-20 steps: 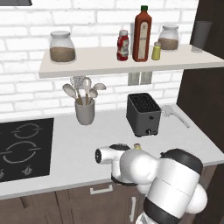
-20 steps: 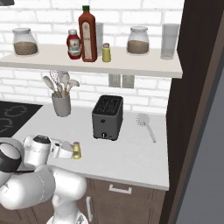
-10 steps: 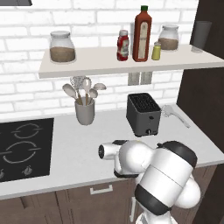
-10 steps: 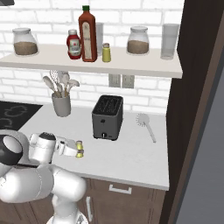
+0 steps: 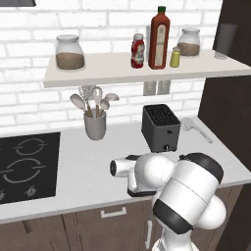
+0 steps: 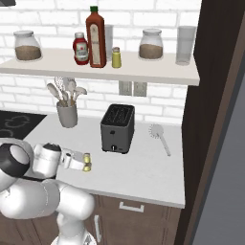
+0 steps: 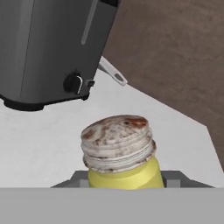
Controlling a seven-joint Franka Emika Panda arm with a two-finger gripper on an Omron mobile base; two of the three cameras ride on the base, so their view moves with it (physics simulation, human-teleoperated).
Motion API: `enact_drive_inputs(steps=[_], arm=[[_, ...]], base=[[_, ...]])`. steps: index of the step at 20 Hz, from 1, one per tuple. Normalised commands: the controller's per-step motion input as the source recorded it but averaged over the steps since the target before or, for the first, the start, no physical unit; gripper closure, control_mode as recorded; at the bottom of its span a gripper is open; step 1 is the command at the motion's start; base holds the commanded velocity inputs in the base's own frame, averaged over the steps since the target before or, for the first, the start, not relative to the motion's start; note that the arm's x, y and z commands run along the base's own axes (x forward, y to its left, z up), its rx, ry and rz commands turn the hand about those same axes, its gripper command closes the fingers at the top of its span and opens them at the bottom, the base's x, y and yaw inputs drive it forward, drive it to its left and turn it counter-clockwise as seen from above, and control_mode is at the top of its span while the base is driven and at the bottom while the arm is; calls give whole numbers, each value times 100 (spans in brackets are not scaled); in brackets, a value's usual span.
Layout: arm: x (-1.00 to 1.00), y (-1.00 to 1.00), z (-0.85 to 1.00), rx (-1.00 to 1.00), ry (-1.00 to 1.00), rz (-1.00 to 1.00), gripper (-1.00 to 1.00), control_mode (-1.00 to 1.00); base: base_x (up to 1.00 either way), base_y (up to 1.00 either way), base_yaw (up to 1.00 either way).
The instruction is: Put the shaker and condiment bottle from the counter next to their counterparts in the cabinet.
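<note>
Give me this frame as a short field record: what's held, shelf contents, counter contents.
gripper: fingers on either side of the shaker, shut on it
shaker position: low over the counter, in front of the toaster; whether it is lifted off cannot be told
shelf: condiment bottle, tall dark-red bottle, second shaker, two jars with brown contents, a glass
counter: toaster, utensil holder, a utensil right of the toaster
task status: condiment bottle already on shelf; held shaker not yet there
</note>
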Motion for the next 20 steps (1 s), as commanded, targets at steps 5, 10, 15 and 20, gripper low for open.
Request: enact_drive_inputs(steps=[5, 10, 15, 20], arm=[[3, 0, 85, 15, 0, 0, 100, -100], [0, -5, 98, 10, 0, -2, 100, -100], [0, -18, 85, 1, 0, -2, 100, -100], [0, -37, 82, 0, 0, 0, 100, -100]], base=[[0, 0, 0], [0, 0, 0], [0, 0, 0], [0, 0, 0]])
